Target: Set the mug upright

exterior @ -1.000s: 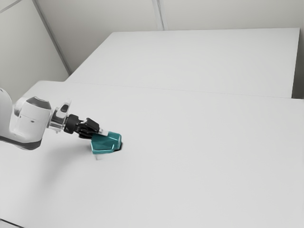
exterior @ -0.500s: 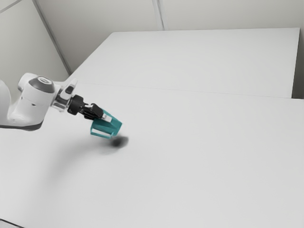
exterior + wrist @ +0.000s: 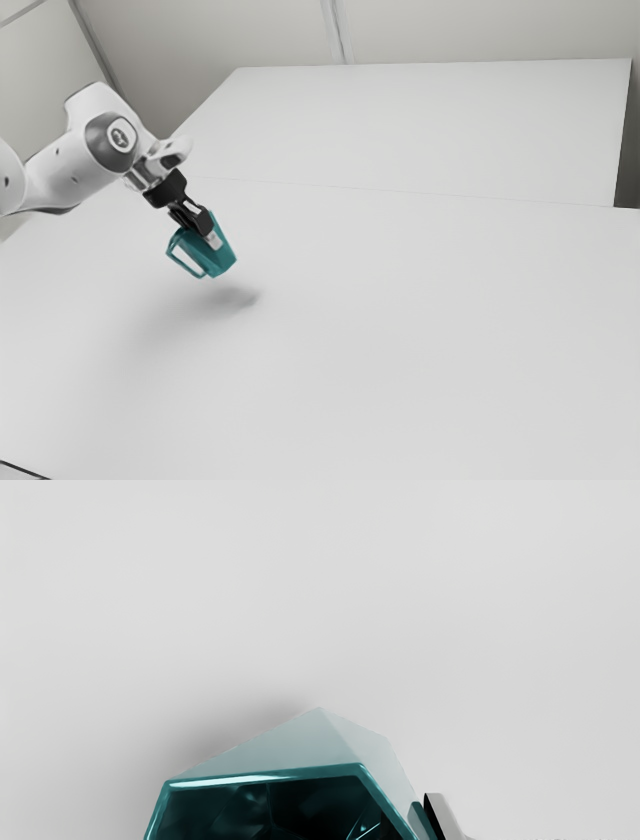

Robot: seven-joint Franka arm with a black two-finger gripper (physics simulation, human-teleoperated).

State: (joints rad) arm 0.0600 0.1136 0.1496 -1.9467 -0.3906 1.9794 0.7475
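Observation:
In the exterior view the black gripper is shut on the teal mug, holding it tilted above the table, with its handle toward the exterior view's left. A shadow lies on the table below it, apart from the mug. The wrist view looks into the dark open mouth of the faceted mug, whose outer wall slopes away beyond the rim. One pale fingertip stands against the mug's side there; the other finger is hidden.
The white table stretches away toward the exterior view's right. Behind it lies another white surface, with pale walls at the back.
The mug has gone from resting on the table to hanging above it in my gripper. My hand has risen and tipped more steeply downward, turning the mug closer to upright.

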